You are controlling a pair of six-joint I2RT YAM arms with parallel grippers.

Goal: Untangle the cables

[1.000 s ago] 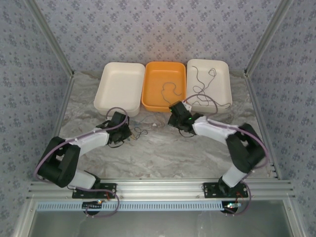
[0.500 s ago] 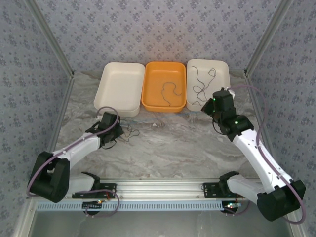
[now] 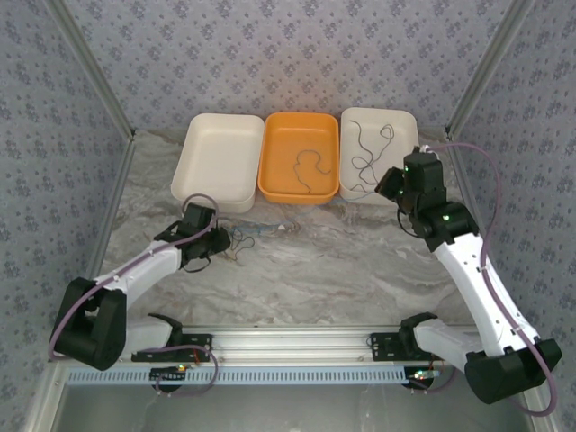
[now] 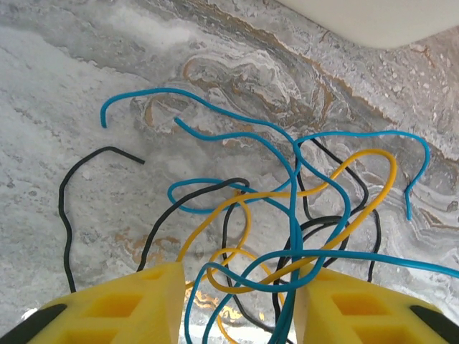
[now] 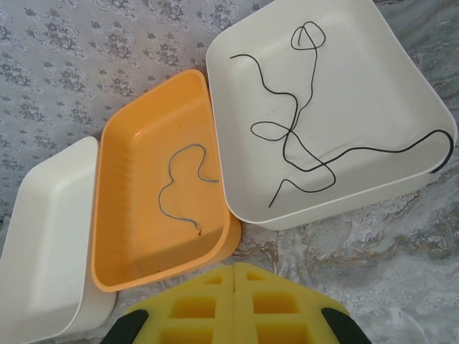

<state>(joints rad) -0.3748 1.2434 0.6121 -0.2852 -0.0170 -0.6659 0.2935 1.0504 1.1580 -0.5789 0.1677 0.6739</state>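
A tangle of blue, yellow and black cables (image 4: 287, 208) lies on the marble table just right of my left gripper (image 3: 222, 241). In the left wrist view the left gripper (image 4: 237, 276) is open, its yellow fingers (image 4: 143, 301) standing either side of the tangle's near loops, gripping nothing. A grey-blue cable (image 5: 176, 190) lies in the orange tray (image 5: 143, 244). Thin black cables (image 5: 301, 136) lie in the right white tray (image 5: 358, 86). My right gripper (image 5: 235, 266) is shut and empty, raised over the near edge of that tray (image 3: 400, 126).
An empty white tray (image 3: 216, 157) stands at the back left beside the orange tray (image 3: 283, 144). Metal frame rails run along both sides and the near edge. The tangle (image 3: 243, 241) has a blue strand trailing right across the table.
My left gripper has opened over the tangle. The right arm swung from the table's middle up to the right white tray, still shut. A blue strand now trails to the right.
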